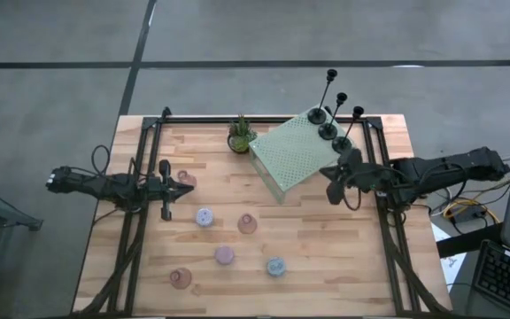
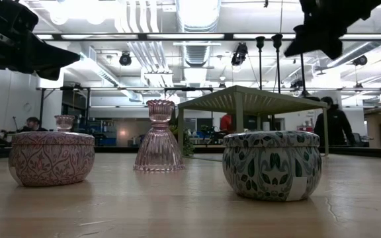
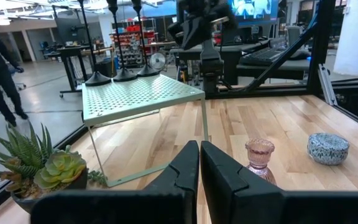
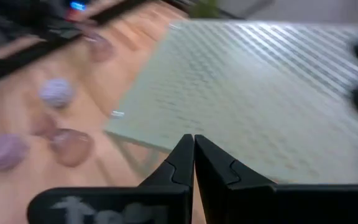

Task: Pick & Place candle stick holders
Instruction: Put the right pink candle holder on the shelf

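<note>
Candle stick holders sit in two groups: three black holders (image 1: 336,124) stand on the pale green perforated platform (image 1: 295,155), while pink glass cups (image 1: 247,223) and pastel round holders (image 1: 275,266) lie scattered on the wooden table (image 1: 326,257). Left gripper (image 1: 182,187) and right gripper (image 1: 334,172) hover empty, fingers together. Glass looks fragile and slippery, best gripped at its narrow waist. The right wrist view is blurred.
</note>
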Robot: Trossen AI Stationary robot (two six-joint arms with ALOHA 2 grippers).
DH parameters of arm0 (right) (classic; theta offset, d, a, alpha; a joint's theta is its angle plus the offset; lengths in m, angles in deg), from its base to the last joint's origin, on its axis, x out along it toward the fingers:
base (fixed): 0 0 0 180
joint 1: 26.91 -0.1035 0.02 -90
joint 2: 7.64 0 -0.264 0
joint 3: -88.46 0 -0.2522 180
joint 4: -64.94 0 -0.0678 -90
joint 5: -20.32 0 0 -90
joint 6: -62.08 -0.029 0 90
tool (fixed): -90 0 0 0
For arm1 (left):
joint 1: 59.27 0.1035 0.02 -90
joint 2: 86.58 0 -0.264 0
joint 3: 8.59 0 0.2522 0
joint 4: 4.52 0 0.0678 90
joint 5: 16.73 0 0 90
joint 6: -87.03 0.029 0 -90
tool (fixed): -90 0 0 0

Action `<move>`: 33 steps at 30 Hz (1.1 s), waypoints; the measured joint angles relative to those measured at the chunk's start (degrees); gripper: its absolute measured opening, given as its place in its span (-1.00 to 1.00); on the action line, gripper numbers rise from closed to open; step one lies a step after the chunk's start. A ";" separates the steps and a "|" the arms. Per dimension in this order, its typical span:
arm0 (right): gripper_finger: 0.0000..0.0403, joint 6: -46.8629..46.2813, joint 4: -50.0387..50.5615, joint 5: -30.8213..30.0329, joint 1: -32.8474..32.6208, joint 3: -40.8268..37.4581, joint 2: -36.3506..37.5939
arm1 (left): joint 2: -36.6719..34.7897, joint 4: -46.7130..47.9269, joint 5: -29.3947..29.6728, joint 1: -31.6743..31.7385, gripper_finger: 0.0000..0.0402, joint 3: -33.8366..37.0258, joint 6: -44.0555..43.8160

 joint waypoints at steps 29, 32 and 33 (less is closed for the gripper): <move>-0.96 13.79 -41.60 11.26 -16.49 -17.15 -2.96 | 0.01 0.02 0.01 0.00 -0.90 -0.01 0.01; -0.96 15.59 -41.44 11.22 -18.53 -17.47 -2.22 | 0.01 0.00 0.01 -0.01 -0.90 -0.02 0.01; -0.96 16.17 -41.41 11.16 -19.10 -17.51 -1.88 | 0.01 0.02 -0.01 0.01 -0.90 -0.02 0.01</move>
